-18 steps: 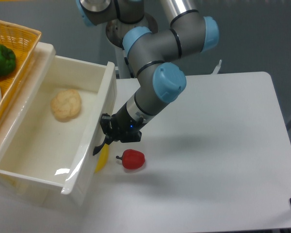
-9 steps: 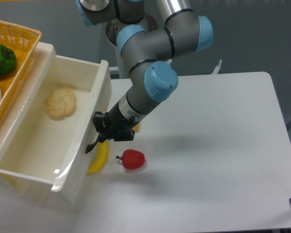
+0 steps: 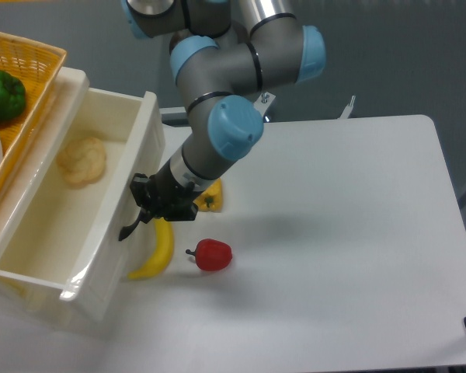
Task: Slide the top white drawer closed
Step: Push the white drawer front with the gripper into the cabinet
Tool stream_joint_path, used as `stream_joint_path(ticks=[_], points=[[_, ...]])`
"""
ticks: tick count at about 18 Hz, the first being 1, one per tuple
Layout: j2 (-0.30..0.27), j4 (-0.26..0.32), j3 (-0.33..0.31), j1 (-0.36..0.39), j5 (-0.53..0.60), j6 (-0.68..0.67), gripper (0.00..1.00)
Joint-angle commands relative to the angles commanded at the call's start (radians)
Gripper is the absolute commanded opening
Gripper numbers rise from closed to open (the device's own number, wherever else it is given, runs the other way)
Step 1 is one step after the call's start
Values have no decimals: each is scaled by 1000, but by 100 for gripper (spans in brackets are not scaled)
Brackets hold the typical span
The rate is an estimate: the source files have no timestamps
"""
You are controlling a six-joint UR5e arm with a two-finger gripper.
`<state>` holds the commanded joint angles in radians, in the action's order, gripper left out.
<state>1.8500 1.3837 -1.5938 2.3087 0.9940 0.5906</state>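
The top white drawer (image 3: 116,225) stands partly pulled out at the left, a deep glossy box with a pale round bun (image 3: 81,161) inside. No handle shows on the front face. My gripper (image 3: 146,208) presses against that front face. Its fingers are dark and seen against the white drawer front, and they are shut.
A yellow banana (image 3: 157,250) and a red pepper (image 3: 212,255) lie on the white table (image 3: 334,233) just right of the drawer front. A yellow piece (image 3: 209,195) lies under the arm. A yellow wicker basket (image 3: 23,85) with a green pepper (image 3: 2,94) sits on the cabinet top.
The arm has pushed left and the drawer front has slid left with it, so less of the drawer sticks out. The banana is now mostly uncovered.
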Motion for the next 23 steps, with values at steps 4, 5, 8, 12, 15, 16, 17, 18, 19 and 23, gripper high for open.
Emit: stream_joint_path(ticks=[4,5,8,12,15,16,17,18,19,23], points=[[-2,-2,0,-20,0,-14,0],[-2,-2,0,-25,0,-17,0],[0,-2,0,-35,0,-17,0],[0,-3,0,-55,0,-34,0],[0,-6,0,-71,0,-41,0],[0,-8,0,-77,-2,-46,0],[0,-8,0,-83,-2,-51,0],[0,-8,0,-86,-2,-55,0],[0,-8,0,-97,-3,-61,0],[2,-9,2,-118,-3,-68,0]])
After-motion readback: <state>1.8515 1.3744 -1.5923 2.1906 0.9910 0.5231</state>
